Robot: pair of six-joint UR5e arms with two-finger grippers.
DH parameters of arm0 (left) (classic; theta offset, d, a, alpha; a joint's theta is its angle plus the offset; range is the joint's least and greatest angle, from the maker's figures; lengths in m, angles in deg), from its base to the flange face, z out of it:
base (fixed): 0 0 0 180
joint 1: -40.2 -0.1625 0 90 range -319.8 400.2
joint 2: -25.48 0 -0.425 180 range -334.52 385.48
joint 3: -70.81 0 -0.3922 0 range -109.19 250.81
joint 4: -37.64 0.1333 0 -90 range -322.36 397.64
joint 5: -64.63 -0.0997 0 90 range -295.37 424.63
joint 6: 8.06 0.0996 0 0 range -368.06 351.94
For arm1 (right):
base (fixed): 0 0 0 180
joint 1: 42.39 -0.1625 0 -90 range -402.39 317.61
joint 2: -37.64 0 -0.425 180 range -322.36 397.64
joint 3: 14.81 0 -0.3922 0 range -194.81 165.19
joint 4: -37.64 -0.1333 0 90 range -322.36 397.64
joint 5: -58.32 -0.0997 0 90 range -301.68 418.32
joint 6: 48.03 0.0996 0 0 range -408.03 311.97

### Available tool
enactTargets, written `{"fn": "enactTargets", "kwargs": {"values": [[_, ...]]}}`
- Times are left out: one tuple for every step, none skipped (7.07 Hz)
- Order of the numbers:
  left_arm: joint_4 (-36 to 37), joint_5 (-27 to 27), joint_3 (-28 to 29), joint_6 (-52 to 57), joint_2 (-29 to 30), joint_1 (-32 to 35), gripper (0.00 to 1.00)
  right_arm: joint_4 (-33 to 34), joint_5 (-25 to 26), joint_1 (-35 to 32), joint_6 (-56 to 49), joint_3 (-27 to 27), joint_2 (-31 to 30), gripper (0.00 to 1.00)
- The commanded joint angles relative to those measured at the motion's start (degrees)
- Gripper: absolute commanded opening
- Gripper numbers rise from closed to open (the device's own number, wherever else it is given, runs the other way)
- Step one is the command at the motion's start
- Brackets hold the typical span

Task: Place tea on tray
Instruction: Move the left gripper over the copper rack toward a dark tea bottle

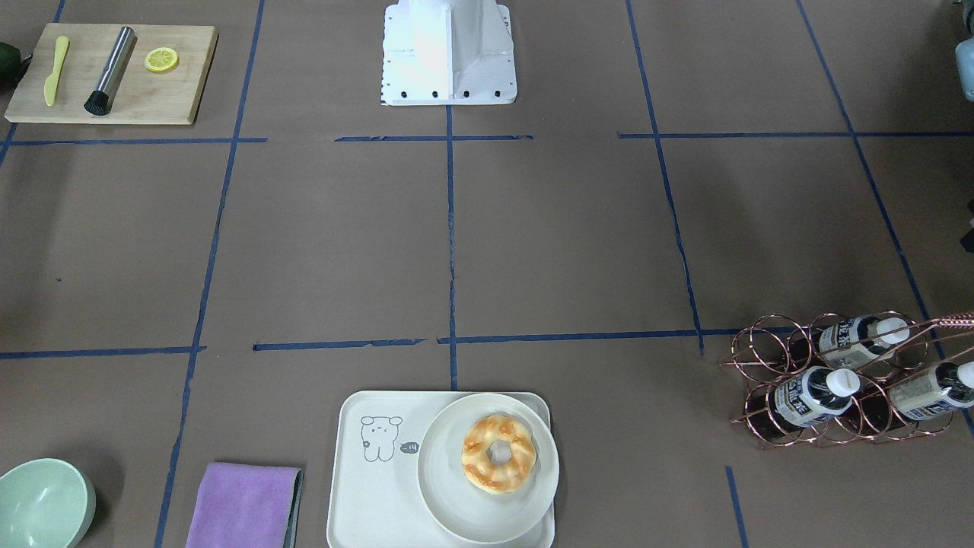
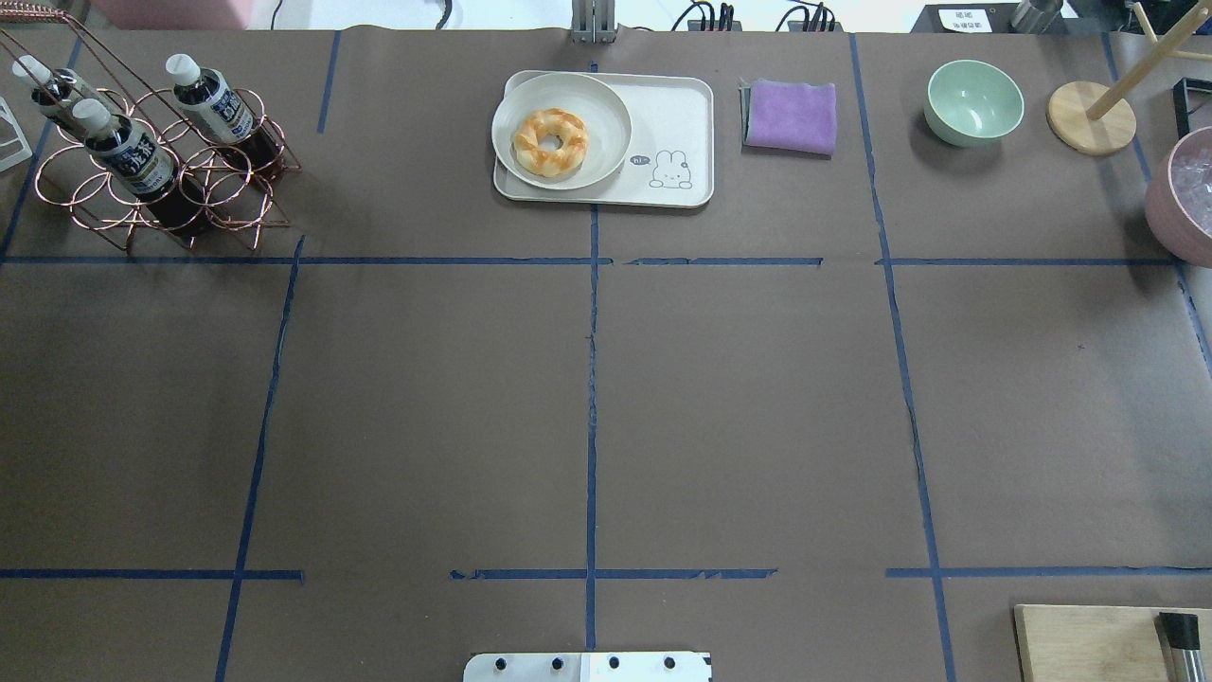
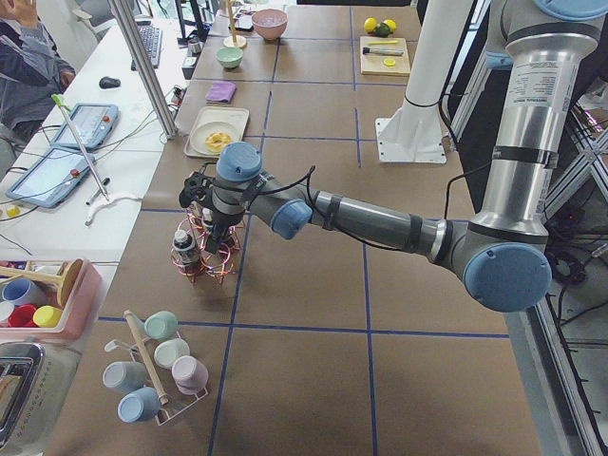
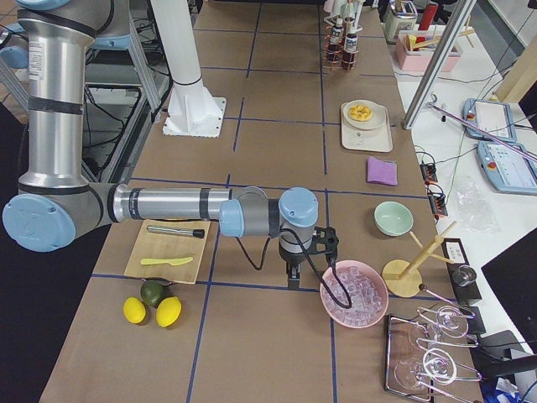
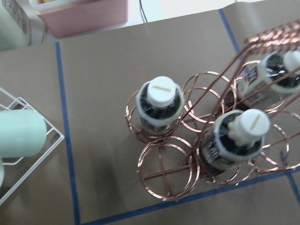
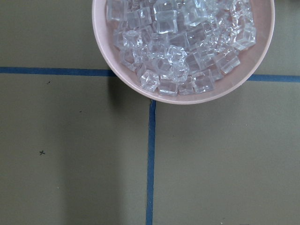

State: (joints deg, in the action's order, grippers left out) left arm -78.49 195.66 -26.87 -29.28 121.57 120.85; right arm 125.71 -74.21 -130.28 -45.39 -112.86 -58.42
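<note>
Three tea bottles point(image 2: 128, 152) with white caps stand in a copper wire rack point(image 2: 237, 204) at the table's far left corner; the left wrist view looks down on them point(image 5: 159, 105). The cream tray point(image 2: 677, 114) with a cartoon drawing lies at the far middle, but at the near middle in the front-facing view point(image 1: 373, 487). My left gripper point(image 3: 211, 226) hovers just above the rack and shows only in the exterior left view, and it is open. My right gripper point(image 4: 293, 273) hangs beside a pink ice bowl point(image 4: 355, 294); it is open too.
A round plate point(image 2: 606, 104) with a donut point(image 2: 550, 142) covers the tray's left half. A purple cloth point(image 2: 792, 116), a green bowl point(image 2: 974, 102) and a wooden stand point(image 2: 1091, 117) lie to its right. A wooden board point(image 1: 114, 72) holds a knife, muddler and lemon slice.
</note>
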Motion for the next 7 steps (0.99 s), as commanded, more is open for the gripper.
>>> {"fn": "enactTargets", "kwargs": {"values": [[-2.17, -11.42, -5.56, -10.37, -0.19, -7.22, 1.0, 0.0, 0.0, 0.0, 0.0, -0.04, 0.0, 1.0], [-4.17, -14.11, -5.94, -13.12, -0.28, -9.09, 1.0, 0.0, -0.09, 0.0, 0.0, -0.04, 0.0, 1.0], [-9.24, -18.83, -5.16, -17.58, -0.28, -11.2, 1.0, 0.0, -0.09, 0.0, 0.0, -0.04, 0.0, 1.0], [-13.64, -25.84, -3.85, -20.67, -0.37, -13.66, 1.0, 0.0, -0.09, 0.0, 0.0, -0.04, 0.0, 1.0], [-17.51, -29.74, -1.75, -23.83, -0.28, -13.94, 1.0, 0.0, -0.09, 0.0, 0.0, -0.04, 0.0, 1.0], [-22.6, -31.17, 1.58, -28.39, 0.33, -14.03, 1.0, 0.0, -0.09, 0.0, 0.0, -0.04, 0.0, 1.0], [-23.87, -35.19, 2.39, -30.87, 1.03, -16.47, 1.0, 0.0, -0.09, 0.0, 0.0, -0.12, 0.0, 1.0]]}}
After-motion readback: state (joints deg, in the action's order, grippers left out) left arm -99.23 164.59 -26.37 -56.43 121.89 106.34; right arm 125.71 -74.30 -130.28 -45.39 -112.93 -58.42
